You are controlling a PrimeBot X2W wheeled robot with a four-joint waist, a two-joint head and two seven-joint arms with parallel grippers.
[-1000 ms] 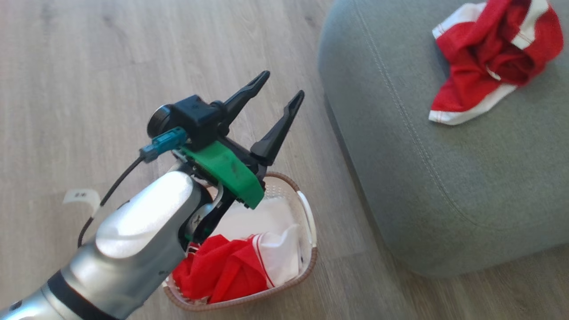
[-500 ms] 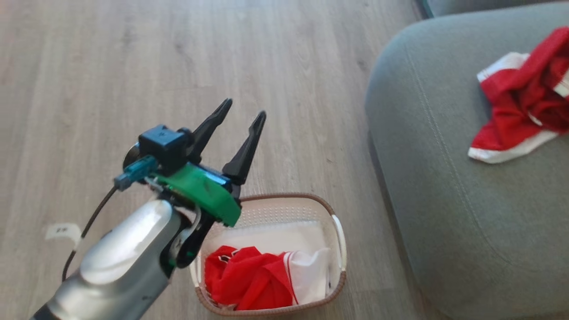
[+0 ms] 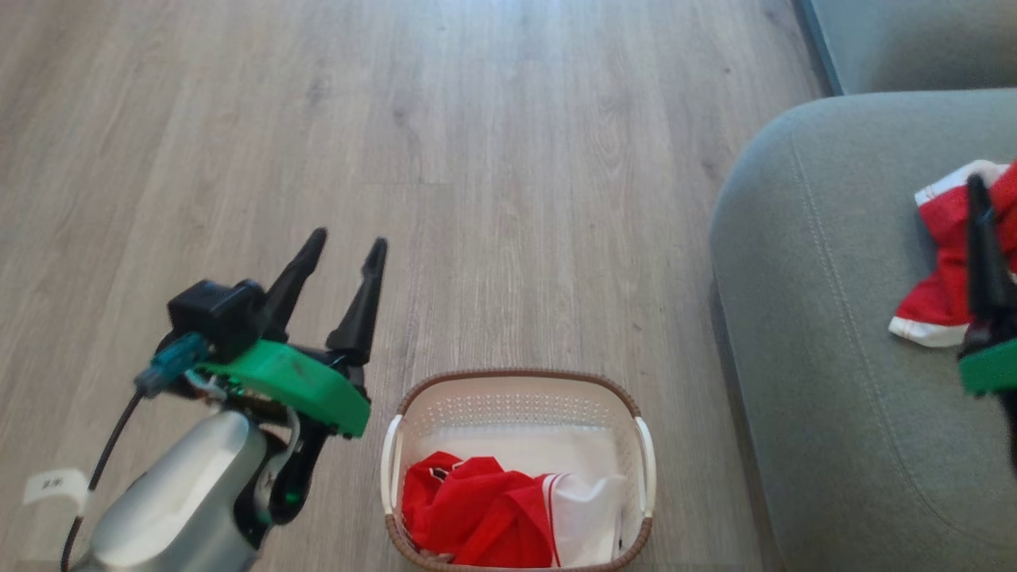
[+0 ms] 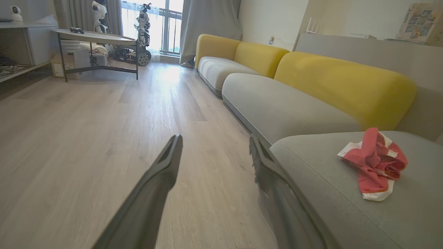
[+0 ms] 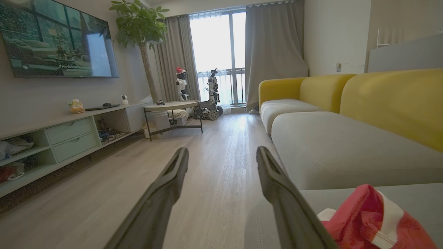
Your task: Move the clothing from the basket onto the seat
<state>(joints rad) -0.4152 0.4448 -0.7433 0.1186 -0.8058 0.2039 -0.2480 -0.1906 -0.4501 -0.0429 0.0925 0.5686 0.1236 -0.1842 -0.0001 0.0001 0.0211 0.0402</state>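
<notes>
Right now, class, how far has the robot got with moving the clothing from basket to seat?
Done: one red-and-white garment lies on the seat. In hand: nothing; the left gripper and right gripper are both open and empty. Left: red and white clothing sits in the basket.

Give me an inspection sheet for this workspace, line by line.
Surface: wood-look floor; the basket stands on it beside the seat.
Job's things: basket holds red and white clothing; one red-and-white piece lies on the seat.
Clutter: none loose on the floor by the basket.
Grippers: left gripper jaws open, empty, raised left of the basket; right gripper jaws open, empty, by the piece on the seat.
Cables: dark cable at the left wrist.
Surroundings: yellow-backed sofa, TV, plant, round table.
</notes>
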